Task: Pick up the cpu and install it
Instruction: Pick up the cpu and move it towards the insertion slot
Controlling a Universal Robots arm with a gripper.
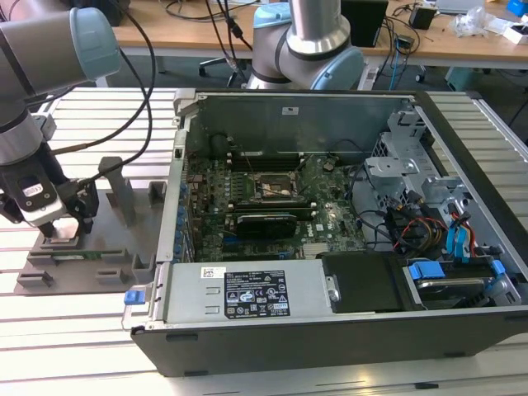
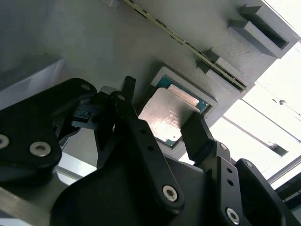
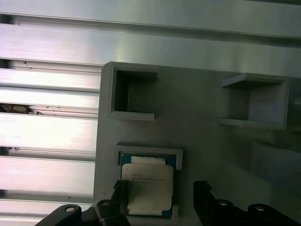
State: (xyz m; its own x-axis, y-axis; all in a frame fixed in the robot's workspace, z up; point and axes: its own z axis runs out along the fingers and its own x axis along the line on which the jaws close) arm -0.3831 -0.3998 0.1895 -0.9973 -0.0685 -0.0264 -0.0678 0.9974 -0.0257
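Hanging low over the grey fixture plate (image 1: 115,257) in the exterior view, the gripper (image 1: 64,224) sat at the plate's end farthest from the computer case (image 1: 330,330), whose open shell stood just beside the plate's other end. Upright posts (image 1: 124,194) rose from the plate between gripper and case, and the slatted table (image 1: 82,346) lay open past the plate's outer edges. The cpu's pale top could be made out beneath the gripper, between its spread fingers.

In the second wrist view the cpu (image 2: 169,115) lay flat in a shallow square recess of the fixture plate (image 2: 94,37), pale top up, with a low raised rim along the recess edges that showed. The gripper (image 2: 160,107) was spread, one of its fingers (image 2: 194,132) on each side of the chip. The dark linkage hid the recess's nearer edge.

In the first wrist view the cpu (image 3: 146,186) sat in the same recess near the edge of the fixture plate (image 3: 202,136) that met the table slats (image 3: 47,132). The gripper (image 3: 161,190) straddled it unclenched: one finger was close against a chip edge, and the other finger (image 3: 202,190) stood clear with bare plate between. Whether the closer finger touched could not be told. Two box-shaped pockets (image 3: 134,96) lay farther along the plate.
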